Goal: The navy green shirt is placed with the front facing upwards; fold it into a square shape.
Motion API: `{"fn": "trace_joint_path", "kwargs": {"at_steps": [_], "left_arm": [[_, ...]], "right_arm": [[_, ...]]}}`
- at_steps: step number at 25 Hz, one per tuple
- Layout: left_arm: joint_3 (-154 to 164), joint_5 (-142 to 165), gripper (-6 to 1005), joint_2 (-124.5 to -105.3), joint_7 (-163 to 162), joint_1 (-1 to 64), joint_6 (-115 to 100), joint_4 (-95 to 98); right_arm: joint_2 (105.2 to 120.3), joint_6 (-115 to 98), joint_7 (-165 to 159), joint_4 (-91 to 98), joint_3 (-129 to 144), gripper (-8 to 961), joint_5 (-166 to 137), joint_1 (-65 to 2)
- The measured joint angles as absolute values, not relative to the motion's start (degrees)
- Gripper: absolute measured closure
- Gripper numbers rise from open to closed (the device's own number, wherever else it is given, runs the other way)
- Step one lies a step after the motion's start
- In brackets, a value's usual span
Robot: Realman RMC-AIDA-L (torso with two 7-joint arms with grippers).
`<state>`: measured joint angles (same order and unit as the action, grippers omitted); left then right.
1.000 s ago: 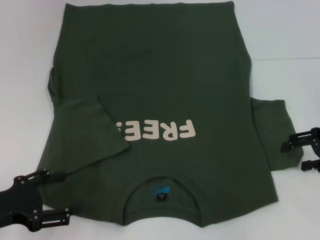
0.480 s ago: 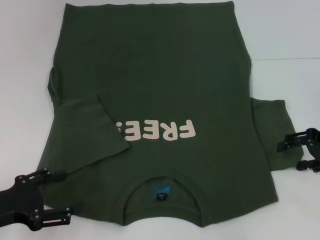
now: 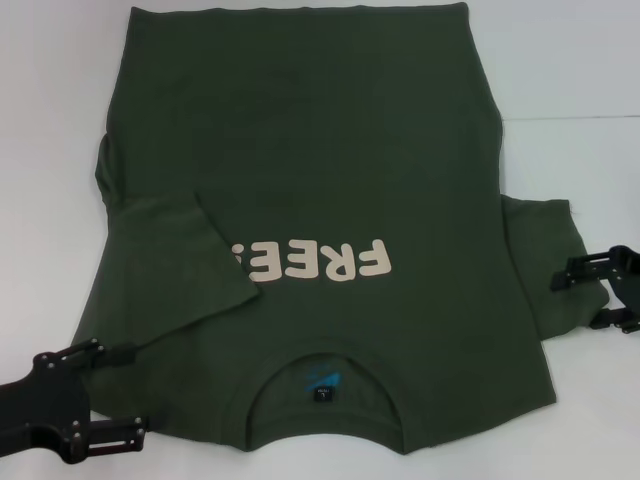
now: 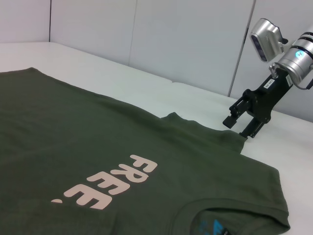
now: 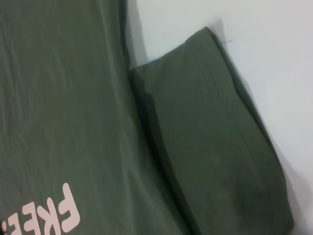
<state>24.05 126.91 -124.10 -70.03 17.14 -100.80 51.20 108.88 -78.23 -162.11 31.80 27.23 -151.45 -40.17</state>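
Navy green shirt (image 3: 330,210), a large dark olive cotton T-shirt with cream "FREE!" lettering (image 3: 315,262) on the chest, lies front up on the white surface (image 3: 50,120), collar toward the robot, its left sleeve already folded in over the body and its right sleeve (image 3: 545,270) still spread flat. Over the last second the right end effector (image 3: 590,297) has drifted inward and slightly away from the robot along that sleeve's outer edge, its black fingers spread apart and holding nothing. The left end effector (image 3: 105,392) has slipped a little lower beside the left shoulder, also open and empty. I judge the right arm is lining up to pinch the right sleeve and fold it inward next.
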Motion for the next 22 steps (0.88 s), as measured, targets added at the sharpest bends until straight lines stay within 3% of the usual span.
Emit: {"fn": "trace_joint_path", "kwargs": {"at_steps": [15, 18, 22], "left_arm": [[24.1, 126.9, 77, -124.09, -70.0, 17.3, -100.2, 51.0], [24.1, 126.9, 76, -124.09, -70.0, 17.3, -100.2, 51.0], [24.1, 126.9, 76, -124.08, -70.0, 17.3, -100.2, 51.0]], "right_arm": [[108.97, -77.3, -162.4, 31.1, 28.5, 186, -151.7, -40.5], [108.97, -77.2, -162.6, 31.1, 28.8, 415, -151.8, -40.6], [108.97, -77.2, -162.6, 31.1, 28.8, 495, -151.8, -40.6]]}}
